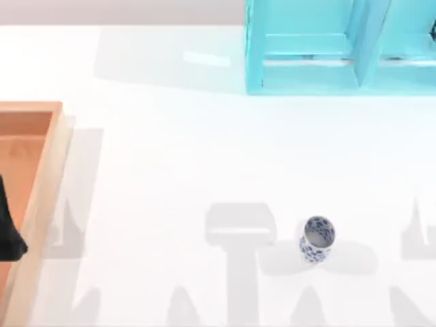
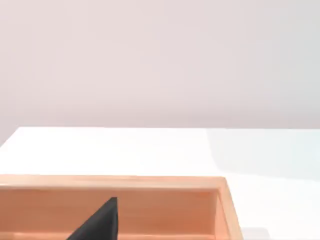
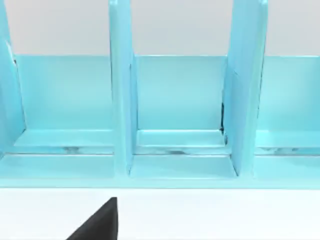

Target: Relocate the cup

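The cup (image 1: pixel 317 238), small, white with a blue floral pattern, stands upright on the white table at the front right of the middle. Nothing touches it. My left gripper (image 1: pixel 9 230) is a dark shape at the table's left edge, over the wooden tray (image 1: pixel 42 184), far from the cup. A dark part of it (image 2: pixel 100 224) also shows above the tray's floor in the left wrist view. My right gripper (image 3: pixel 100 224) hangs over the table in front of the cyan shelf, well to the right of the cup.
A cyan shelf unit (image 1: pixel 306 61) with upright dividers (image 3: pixel 122 100) stands at the back right. The wooden tray's raised rim (image 2: pixel 115 181) runs along the left side. Bare white tabletop (image 1: pixel 170 157) lies between tray, shelf and cup.
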### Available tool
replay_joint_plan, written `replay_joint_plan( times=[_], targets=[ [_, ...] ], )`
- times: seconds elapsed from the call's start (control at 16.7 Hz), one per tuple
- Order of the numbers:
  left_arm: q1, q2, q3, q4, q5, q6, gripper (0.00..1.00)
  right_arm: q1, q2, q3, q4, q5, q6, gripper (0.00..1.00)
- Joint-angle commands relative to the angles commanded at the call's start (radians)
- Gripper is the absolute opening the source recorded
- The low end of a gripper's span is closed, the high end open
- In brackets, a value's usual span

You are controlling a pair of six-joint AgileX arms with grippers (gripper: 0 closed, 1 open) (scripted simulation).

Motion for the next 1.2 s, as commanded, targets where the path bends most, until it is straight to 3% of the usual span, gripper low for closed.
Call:
replay_joint_plan(
  times=[0.24, 0.48, 1.2],
  targets=[
    [0.0, 0.0, 0.0, 0.0, 0.0, 0.0, 1.0, 0.016, 0.032, 0.032, -0.029, -0.002, 0.014, 1.0],
    [0.0, 0.0, 0.0, 0.0, 0.0, 0.0, 1.0, 0.095, 0.223, 0.218, -0.186, -0.005, 0.091, 1.0],
    [0.0, 0.0, 0.0, 0.0, 0.0, 0.0, 1.0, 0.45, 1.378, 1.097, -0.971, -0.005, 0.458, 1.0]
  ],
)
